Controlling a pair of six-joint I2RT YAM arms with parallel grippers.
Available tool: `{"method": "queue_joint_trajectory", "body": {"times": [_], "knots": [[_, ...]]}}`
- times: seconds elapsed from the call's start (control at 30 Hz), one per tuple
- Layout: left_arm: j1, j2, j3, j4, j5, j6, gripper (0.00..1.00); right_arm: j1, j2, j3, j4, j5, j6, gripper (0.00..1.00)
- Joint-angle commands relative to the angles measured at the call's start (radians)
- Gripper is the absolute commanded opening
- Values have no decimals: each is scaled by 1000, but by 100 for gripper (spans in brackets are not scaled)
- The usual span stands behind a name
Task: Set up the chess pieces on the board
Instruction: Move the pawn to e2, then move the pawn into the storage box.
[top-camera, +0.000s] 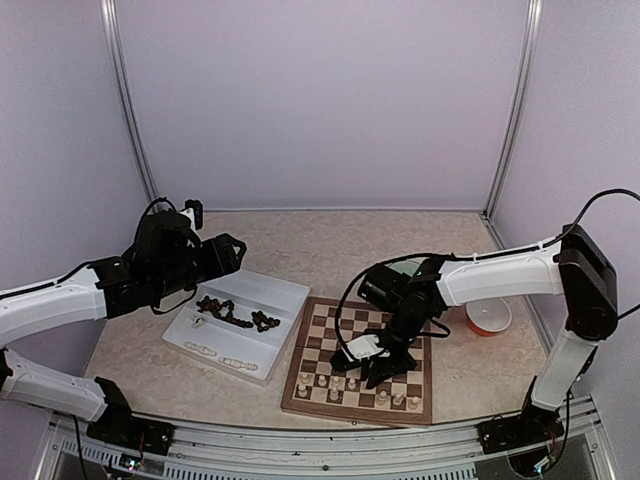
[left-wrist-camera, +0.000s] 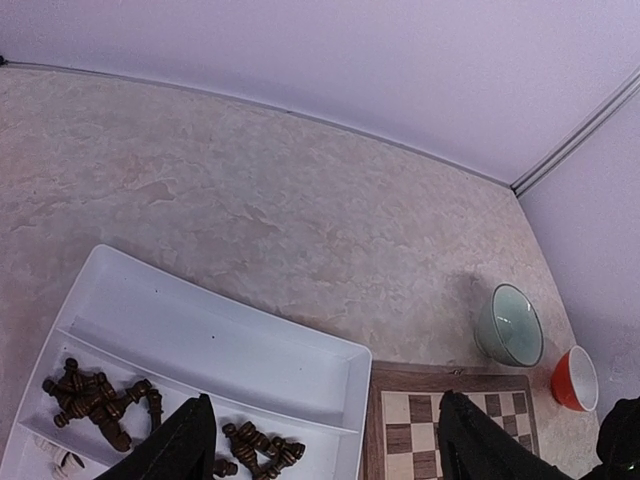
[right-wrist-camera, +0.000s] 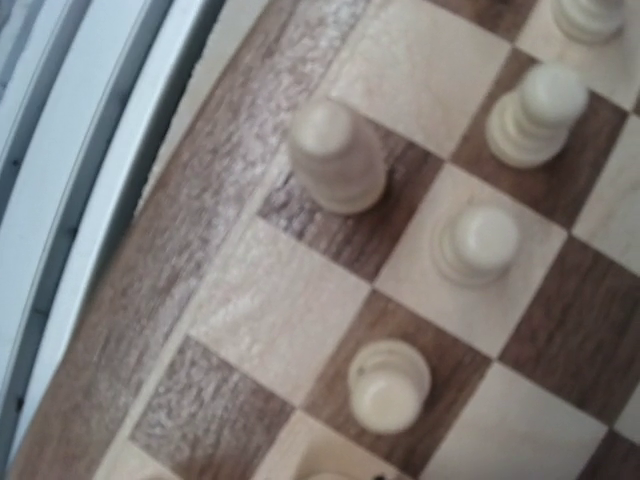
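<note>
Several dark pieces (left-wrist-camera: 95, 400) lie in the tray (left-wrist-camera: 200, 320) just beneath and left of my left fingers (left-wrist-camera: 185, 450), which are spread and empty. My right fingers (top-camera: 378, 372) hover over the board (top-camera: 335, 330); I cannot tell whether they are clenched.

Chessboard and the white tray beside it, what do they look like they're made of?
The chessboard looks like wood with a smooth, faintly glossy finish: grain streaks run through light squares, dark squares and the brown rim. The white tray looks like moulded plastic, satin-smooth: uniform colour, rounded corners, thin dividing walls. Look alone cannot confirm either.
</note>
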Motion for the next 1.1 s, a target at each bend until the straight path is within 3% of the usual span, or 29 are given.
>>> {"method": "queue_joint_trajectory", "body": {"times": [0.0, 0.17, 0.33, 0.47, 0.63, 0.8, 1.07], "knots": [[-3, 5, -8, 14, 11, -4, 76, 13, -22, 25, -12, 20, 11, 26], [-6, 13, -1, -63, 27, -32, 75, 5, -94, 73, -48, 28, 6, 35], [-45, 53, 11, -253, 37, -145, 63, -52, -150, 126, -49, -10, 29, 36], [-87, 113, 33, -430, 22, -216, 56, -140, -192, 109, 39, -52, 83, 37], [-42, 162, 35, -596, -21, -244, 53, -232, -255, 42, 157, -80, 157, 37], [64, 172, 33, -589, -7, -171, 55, -233, -292, 7, 183, -54, 154, 38], [132, 269, 26, -542, 12, -28, 55, -233, -305, -24, 195, -46, 146, 38]]}}
